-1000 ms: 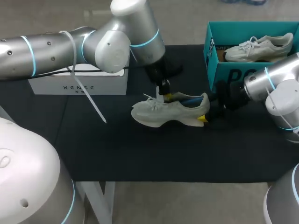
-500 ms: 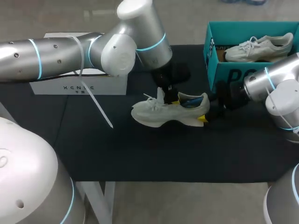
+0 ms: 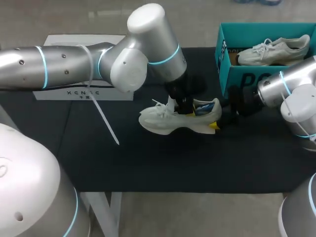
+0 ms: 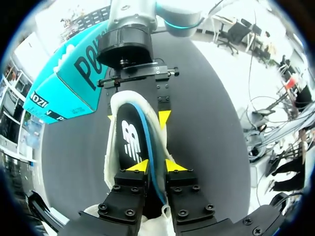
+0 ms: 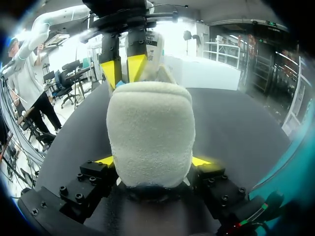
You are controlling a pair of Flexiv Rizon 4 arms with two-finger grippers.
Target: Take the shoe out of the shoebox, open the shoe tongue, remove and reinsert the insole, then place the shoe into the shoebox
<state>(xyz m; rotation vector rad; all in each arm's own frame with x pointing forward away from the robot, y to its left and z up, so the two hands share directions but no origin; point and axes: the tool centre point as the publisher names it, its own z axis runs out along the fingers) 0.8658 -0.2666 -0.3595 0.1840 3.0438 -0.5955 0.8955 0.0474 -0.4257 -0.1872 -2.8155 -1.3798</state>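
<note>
White box [image 3: 84, 93] sits at the far left of the black table [image 3: 148, 168], partly under the left arm [image 3: 74, 64]. That arm reaches in past the middle. The left gripper [image 3: 185, 106] is down inside the opening of the shoe [image 3: 165, 122], just behind the laces. In the left wrist view its fingers are nearly together, pinching the blue edge of the black insole [image 4: 132, 147], which lies inside the shoe.

The shoe is pale grey, upright on its sole mid-table, toe to the left and heel to the right, outside the shoebox.

The right gripper [image 5: 151, 161] is at the heel, spread wide, with one yellow tip pressed on each side, so it has hold of the shoe. The right arm [image 3: 291, 94] comes in low from the right.

The teal shoebox [image 3: 247, 79] is at the back right, open, with a second shoe [image 3: 274, 51] lying inside.
</note>
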